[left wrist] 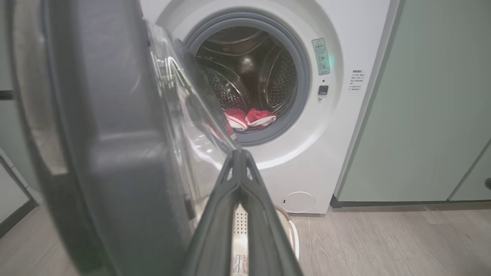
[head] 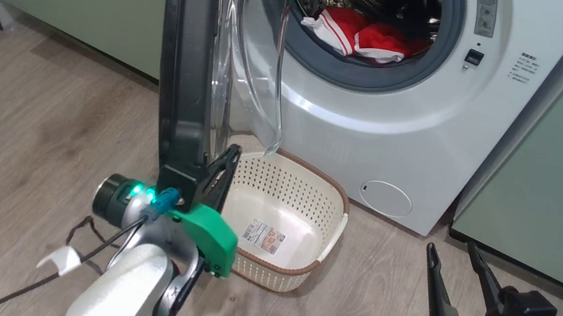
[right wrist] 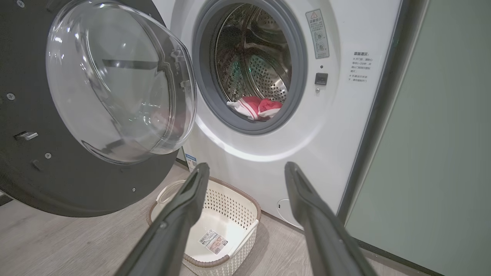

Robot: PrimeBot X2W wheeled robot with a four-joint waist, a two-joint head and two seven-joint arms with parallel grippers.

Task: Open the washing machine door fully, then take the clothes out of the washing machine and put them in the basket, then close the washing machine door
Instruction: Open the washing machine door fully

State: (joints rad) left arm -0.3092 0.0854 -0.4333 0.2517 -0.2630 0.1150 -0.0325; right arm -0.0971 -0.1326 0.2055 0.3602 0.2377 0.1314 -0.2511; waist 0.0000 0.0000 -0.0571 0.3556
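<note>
Washing machine door [head: 190,53] swung open; clothes [head: 368,39] not yet out, basket [head: 289,182] empty; left pincer [head: 232,153] clenched beside door, right pincer [head: 452,248] released.

Glossy clear-glass washing machine door [right wrist: 115,84], shiny perforated metal drum [right wrist: 253,65], red cloth clothes [head: 373,40], matt perforated plastic basket [head: 283,181].

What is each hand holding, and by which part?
Nothing. The left hand is shut and empty, beside the washing machine door's lower rim. The right hand is open and empty.
</note>
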